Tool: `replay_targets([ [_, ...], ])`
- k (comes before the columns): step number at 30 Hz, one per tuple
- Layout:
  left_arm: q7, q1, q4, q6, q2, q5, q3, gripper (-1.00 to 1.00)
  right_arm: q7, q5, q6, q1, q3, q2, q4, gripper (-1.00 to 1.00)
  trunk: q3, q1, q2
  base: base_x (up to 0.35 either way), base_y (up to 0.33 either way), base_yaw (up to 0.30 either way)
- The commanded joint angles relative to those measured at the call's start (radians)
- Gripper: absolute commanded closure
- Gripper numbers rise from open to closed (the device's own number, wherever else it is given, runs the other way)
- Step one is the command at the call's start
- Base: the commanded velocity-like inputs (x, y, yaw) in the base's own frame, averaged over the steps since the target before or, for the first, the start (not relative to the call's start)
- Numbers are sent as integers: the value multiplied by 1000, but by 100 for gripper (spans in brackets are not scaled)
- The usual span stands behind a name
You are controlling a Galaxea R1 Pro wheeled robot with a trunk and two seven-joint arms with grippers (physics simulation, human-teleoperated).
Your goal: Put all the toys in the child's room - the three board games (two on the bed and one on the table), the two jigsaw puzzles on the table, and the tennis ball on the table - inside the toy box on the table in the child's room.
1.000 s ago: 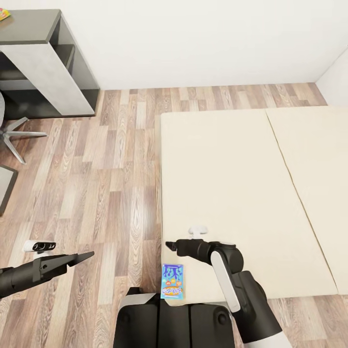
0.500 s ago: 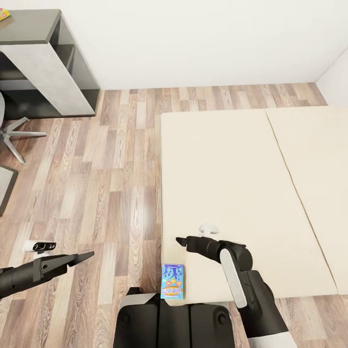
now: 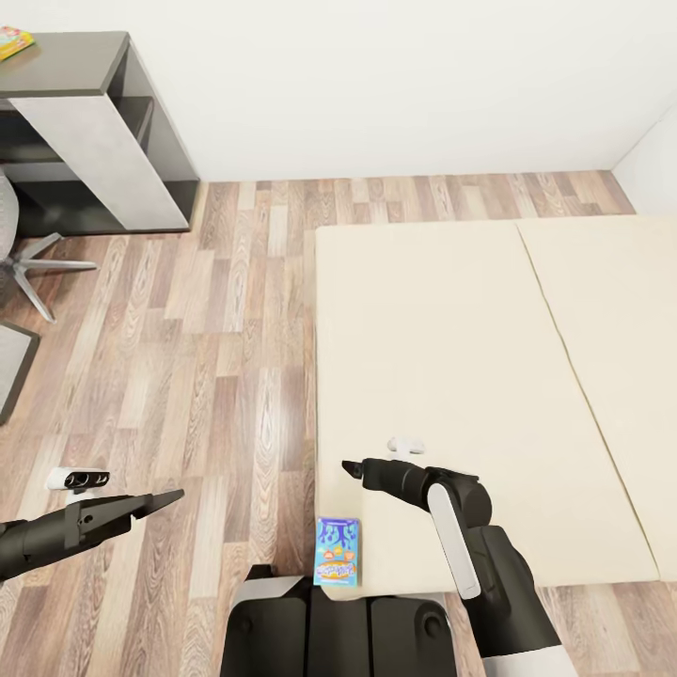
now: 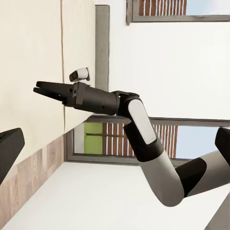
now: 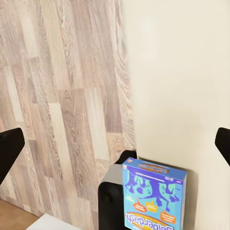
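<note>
A flat rectangular board game in glossy blue card, printed with cartoon shapes, lies at the near corner of the bed, right at the mattress edge and just in front of the robot's dark base. The bed is a broad, smooth cream slab with a thin seam running down its right part. Beside it the floor is wood-grain planking in mixed brown and grey tones.

The right tool is a dark tapered wedge on a black-and-white arm, hovering over the mattress edge above the box and apart from it; in the right wrist view its two dark fingertips sit at opposite margins, so it is spread wide and empty. The left tool hangs over the floor, well apart from the bed, its fingers likewise parted with nothing between them.

Against the white wall stands a grey, matte, blocky bench, with a colourful flat box on its top corner.
</note>
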Motion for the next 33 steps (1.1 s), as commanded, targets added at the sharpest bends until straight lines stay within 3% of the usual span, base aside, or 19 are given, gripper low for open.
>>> replay_targets([
  [1,-4,0,0,11,1,-1,0,-100,9,10,5,0,-1,1,-1,-100,1,1,-1,0,0,67],
  [33,-4,0,0,10,1,-1,0,-100,10,9,-22,0,-2,0,8,-100,43,1,-1,0,0,62],
])
